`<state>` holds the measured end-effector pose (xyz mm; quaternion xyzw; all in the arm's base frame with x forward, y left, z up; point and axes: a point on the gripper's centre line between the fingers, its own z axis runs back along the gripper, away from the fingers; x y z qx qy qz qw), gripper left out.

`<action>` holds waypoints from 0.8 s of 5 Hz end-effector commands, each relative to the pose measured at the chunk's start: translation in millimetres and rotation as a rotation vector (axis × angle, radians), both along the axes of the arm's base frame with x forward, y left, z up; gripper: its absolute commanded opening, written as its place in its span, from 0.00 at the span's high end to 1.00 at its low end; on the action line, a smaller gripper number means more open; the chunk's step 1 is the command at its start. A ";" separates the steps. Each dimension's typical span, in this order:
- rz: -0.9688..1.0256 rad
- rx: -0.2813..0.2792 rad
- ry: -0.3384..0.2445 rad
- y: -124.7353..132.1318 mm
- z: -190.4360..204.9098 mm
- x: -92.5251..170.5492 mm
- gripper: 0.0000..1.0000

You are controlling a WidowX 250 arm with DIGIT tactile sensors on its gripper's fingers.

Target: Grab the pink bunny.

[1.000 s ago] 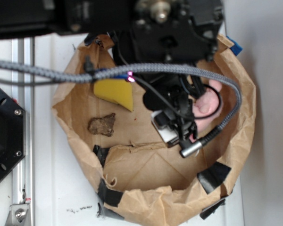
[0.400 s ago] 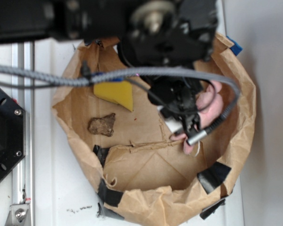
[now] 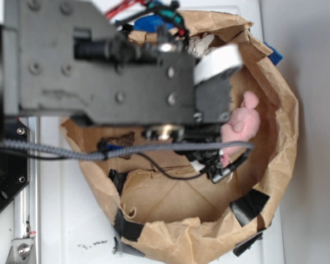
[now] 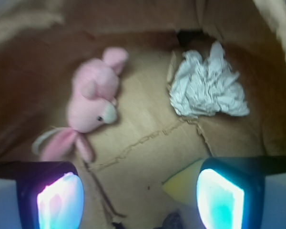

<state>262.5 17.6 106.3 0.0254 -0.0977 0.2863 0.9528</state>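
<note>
Two glowing fingertip pads (image 4: 59, 200), spread wide and empty, frame the wrist view's lower corners; the gripper (image 4: 138, 198) hangs above the paper floor. The soft pale-pink plush bunny (image 4: 93, 102) lies at left centre, apart from the crumpled white paper wad (image 4: 207, 86) at upper right. Approach stage: next, shift toward the bunny, descend, close. A brown paper bag wall (image 3: 283, 137) on a white table (image 3: 60, 220) encloses the scene.

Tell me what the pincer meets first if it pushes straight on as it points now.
Probably bare brown paper: the open pincer points at the bag floor between the pink bunny, off to the left, and the crumpled white paper, to the right. Depth is hard to judge.
</note>
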 end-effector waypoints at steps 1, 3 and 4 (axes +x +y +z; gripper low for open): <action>0.021 0.000 -0.038 3.1 -9.7 6.9 0.00; 0.085 -0.049 -0.111 3.6 -4.9 18.7 0.00; 0.091 -0.096 -0.136 -1.9 -1.6 22.2 0.00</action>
